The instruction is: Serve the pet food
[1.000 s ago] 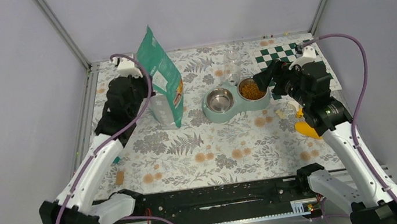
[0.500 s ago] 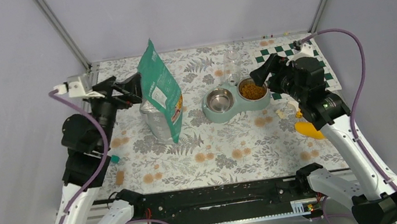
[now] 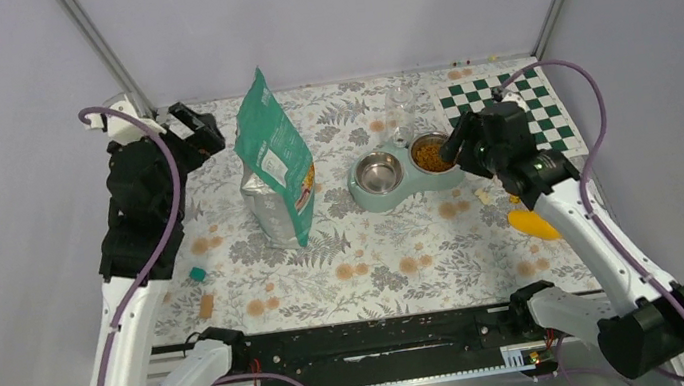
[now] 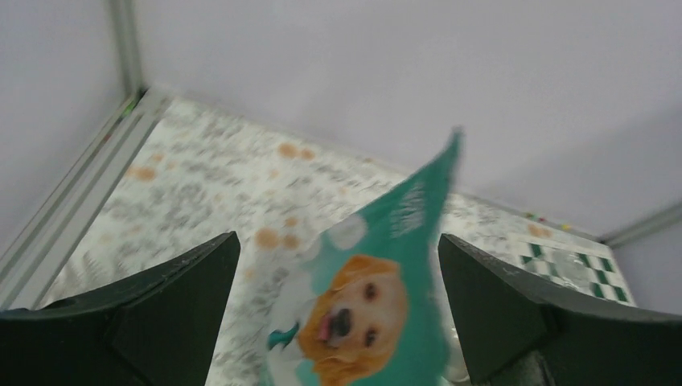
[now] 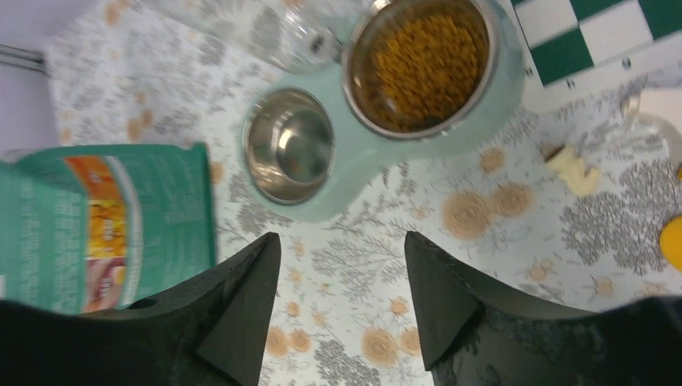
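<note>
The pet food (image 3: 431,154) is a heap of brown kibble in the right bowl of a pale teal double feeder (image 3: 364,194); the right wrist view shows it too (image 5: 422,60). The left steel bowl (image 5: 289,145) holds none. A teal bag (image 3: 275,162) with a golden dog picture (image 4: 354,314) stands upright by itself, left of the feeder. My left gripper (image 3: 198,130) hangs open, high at the far left, apart from the bag. My right gripper (image 3: 455,144) hovers just right of the kibble bowl, jaws open and holding nothing. A yellow scoop (image 3: 532,224) lies on the mat under my right arm.
A green-and-white chequered mat (image 3: 496,99) lies at the back right, with a clear bottle (image 3: 399,109) behind the feeder. A small teal block (image 3: 197,273) and a brown piece (image 3: 205,306) lie at the left. Cream crumbs (image 5: 573,165) sit right of the feeder. Walls enclose three sides.
My left gripper opened, let go of the bag's top and pulled back up to the far left; the bag stayed standing. My right gripper shifted slightly and its jaws narrowed.
</note>
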Controlling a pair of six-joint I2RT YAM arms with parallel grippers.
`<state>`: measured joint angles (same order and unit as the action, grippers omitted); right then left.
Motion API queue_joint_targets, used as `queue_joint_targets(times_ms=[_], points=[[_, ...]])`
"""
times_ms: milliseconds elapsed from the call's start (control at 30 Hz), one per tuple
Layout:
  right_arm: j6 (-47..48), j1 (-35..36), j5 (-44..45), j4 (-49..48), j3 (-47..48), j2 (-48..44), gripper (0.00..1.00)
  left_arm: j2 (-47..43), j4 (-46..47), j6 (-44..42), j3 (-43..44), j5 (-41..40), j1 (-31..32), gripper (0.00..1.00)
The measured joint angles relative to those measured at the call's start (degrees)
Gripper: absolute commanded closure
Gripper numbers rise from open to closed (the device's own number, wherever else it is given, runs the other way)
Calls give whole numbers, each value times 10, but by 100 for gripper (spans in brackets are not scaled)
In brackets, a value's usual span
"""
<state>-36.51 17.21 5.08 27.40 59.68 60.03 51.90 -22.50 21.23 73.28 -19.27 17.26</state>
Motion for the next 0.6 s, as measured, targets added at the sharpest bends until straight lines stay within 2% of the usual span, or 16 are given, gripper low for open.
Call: queue_joint_targets(times_ms=[133,200,600], points=[[-9,7,1,19,-25,57,41,29,-66,47,0,18,-77,4],[-8,23,4,24,-37,97,40,37,-86,62,0,28,-96,4],[4,102,14,-8,-31,319,26,55,-111,98,-4,80,-155,4]])
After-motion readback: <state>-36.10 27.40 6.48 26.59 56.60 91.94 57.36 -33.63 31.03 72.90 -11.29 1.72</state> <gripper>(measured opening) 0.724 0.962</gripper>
